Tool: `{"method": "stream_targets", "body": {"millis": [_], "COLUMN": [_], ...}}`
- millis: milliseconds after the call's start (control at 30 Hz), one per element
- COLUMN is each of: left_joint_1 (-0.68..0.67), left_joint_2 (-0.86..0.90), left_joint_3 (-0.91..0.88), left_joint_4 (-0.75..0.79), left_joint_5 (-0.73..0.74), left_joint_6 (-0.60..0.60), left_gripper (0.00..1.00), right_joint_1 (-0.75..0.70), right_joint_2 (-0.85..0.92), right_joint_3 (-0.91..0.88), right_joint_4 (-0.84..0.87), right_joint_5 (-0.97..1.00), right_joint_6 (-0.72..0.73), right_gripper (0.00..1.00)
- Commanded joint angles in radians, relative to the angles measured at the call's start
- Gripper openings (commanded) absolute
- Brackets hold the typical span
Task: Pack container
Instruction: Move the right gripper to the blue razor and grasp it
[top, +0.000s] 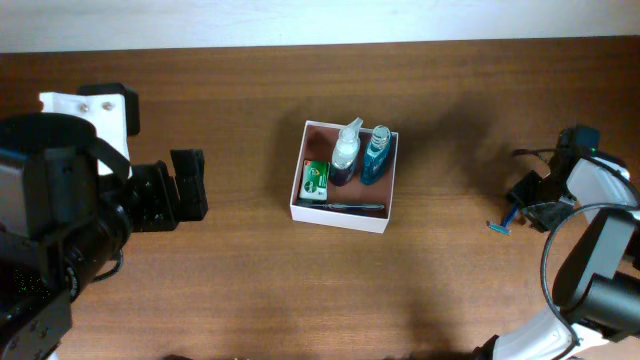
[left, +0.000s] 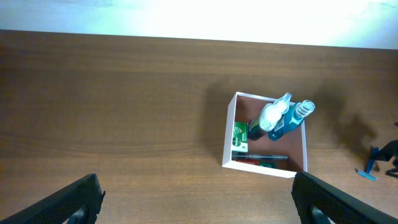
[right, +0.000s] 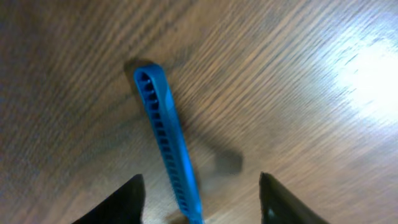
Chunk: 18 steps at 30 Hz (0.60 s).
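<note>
The container (top: 340, 218), a square white-walled box with a reddish-brown inside, stands at the table's middle. It holds a clear spray bottle (top: 345, 152), a blue bottle (top: 376, 155), a green soap box (top: 316, 181) and a thin dark stick-like item (top: 350, 207). It also shows in the left wrist view (left: 261, 168). My left gripper (top: 190, 185) is open and empty, well left of the container. A blue razor (top: 503, 224) lies on the table at the right. My right gripper (right: 199, 186) is open, its fingers either side of the razor's blue handle (right: 165, 134).
The wooden table's far edge meets a white wall at the top. A white mount (top: 90, 110) stands at the back left behind the left arm. The razor shows small at the right in the left wrist view (left: 368, 171).
</note>
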Motion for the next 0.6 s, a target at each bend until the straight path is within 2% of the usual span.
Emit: {"method": "stream_targets", "body": {"millis": [0, 100, 167, 300, 567], "left_joint_1": [0.002, 0.002, 0.002, 0.002, 0.002], "left_joint_2": [0.001, 0.001, 0.001, 0.001, 0.001], "left_joint_3": [0.001, 0.001, 0.001, 0.001, 0.001], "left_joint_4": [0.000, 0.000, 0.000, 0.000, 0.000], "left_joint_5": [-0.014, -0.014, -0.014, -0.015, -0.014], "left_joint_6": [0.012, 0.012, 0.012, 0.012, 0.012], "left_gripper": [0.99, 1.00, 0.99, 0.99, 0.99], "right_joint_1": [-0.001, -0.001, -0.001, -0.001, -0.001], "right_joint_2": [0.033, 0.035, 0.035, 0.035, 0.035], "right_joint_3": [0.002, 0.002, 0.002, 0.002, 0.001], "right_joint_4": [0.007, 0.006, 0.002, -0.021, -0.032], "right_joint_5": [-0.054, -0.049, -0.049, -0.048, -0.042], "right_joint_6": [0.007, 0.007, 0.006, 0.006, -0.001], "right_gripper": [0.45, 0.32, 0.28, 0.14, 0.12]}}
